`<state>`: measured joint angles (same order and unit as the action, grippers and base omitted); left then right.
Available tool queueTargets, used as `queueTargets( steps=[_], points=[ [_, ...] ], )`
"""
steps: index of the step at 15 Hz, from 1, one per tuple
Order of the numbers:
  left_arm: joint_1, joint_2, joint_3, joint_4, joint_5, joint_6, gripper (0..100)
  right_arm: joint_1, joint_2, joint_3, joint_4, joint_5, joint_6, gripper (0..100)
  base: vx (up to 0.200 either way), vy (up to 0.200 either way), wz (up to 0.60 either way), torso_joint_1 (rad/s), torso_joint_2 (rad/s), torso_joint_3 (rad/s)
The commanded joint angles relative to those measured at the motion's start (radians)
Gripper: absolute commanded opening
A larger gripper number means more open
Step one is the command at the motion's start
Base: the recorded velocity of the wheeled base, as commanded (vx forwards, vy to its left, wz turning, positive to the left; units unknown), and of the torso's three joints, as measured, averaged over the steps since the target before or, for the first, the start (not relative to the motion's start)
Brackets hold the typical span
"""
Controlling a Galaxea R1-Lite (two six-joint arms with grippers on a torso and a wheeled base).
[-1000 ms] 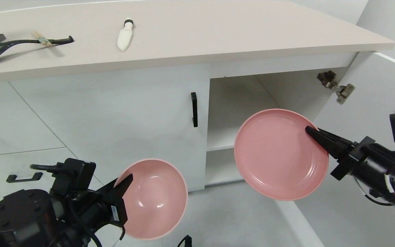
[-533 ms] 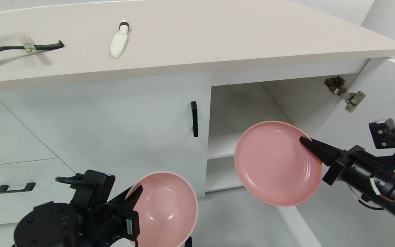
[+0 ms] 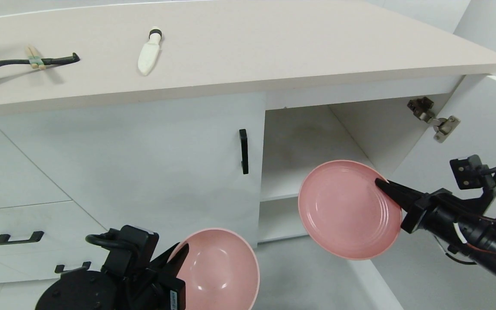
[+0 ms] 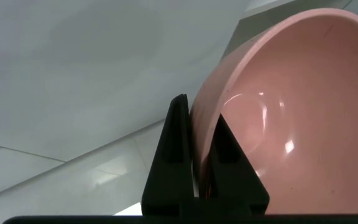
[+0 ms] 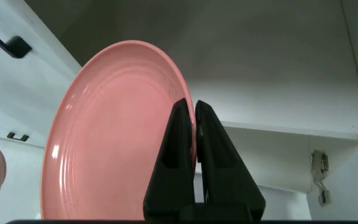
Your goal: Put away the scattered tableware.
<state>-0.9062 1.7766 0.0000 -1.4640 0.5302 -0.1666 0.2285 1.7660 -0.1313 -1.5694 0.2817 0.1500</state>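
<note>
The step in hand is stowing the two pink pieces in the open cabinet. The right claw (image 3: pixel 380 182) is pinched onto the rim of the pink plate (image 3: pixel 345 211), which it holds on edge, face turned toward the robot, in the air just in front of the cabinet opening and level with the shelf (image 3: pixel 279 188). The left claw (image 3: pixel 178 255) is pressed onto the rim of the pink bowl (image 3: pixel 222 269), also tipped on its side, low down in front of the closed door with the black handle (image 3: pixel 243 151). Neither piece rests on anything yet. The plate looks nearest to going in. By my reading, the next move calls for turning it flat, carrying it past the open door (image 3: pixel 472 129) (its hinge sits close above the right arm), and setting it on the shelf before the claw lets go. The bowl should follow the same way, moved over to the opening first. Up on the surface (image 3: pixel 274 47), well apart from both claws, lie a white utensil (image 3: pixel 148 54) and chopsticks (image 3: pixel 35 56) across a black ladle handle (image 3: pixel 60 59), so more of the task remains after these two.
</note>
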Motion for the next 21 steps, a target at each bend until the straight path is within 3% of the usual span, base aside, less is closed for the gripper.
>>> queueTargets(
  steps=[1, 6, 14, 17, 21],
  points=[
    [-0.005, 0.018, 0.0, -0.007, 0.001, -0.001, 0, -0.003, 0.015, 0.016, -0.001, 0.001, 0.0, 0, 0.0, 0.0, 0.0, 0.0, 0.0, 0.0],
    [0.003, 0.069, 0.0, -0.048, 0.034, 0.001, 0, -0.003, 0.02, 0.085, -0.001, 0.001, 0.0, 0, 0.12, 0.0, 0.0, 0.0, 0.0, 0.001],
    [-0.002, 0.081, 0.0, -0.071, 0.037, -0.002, 0, -0.003, 0.081, 0.121, -0.001, 0.001, -0.018, 0, 0.0, 0.0, 0.0, 0.0, 0.0, 0.0],
    [-0.005, 0.084, 0.0, -0.093, 0.037, -0.001, 0, -0.003, 0.102, 0.101, -0.001, 0.001, -0.018, 0, 0.0, 0.0, 0.0, 0.0, 0.0, 0.0],
    [0.0, 0.078, 0.0, -0.107, 0.037, -0.001, 0, -0.012, 0.231, -0.022, -0.001, 0.001, -0.018, 0, 0.0, 0.0, 0.0, 0.0, 0.0, 0.0]
  ],
)
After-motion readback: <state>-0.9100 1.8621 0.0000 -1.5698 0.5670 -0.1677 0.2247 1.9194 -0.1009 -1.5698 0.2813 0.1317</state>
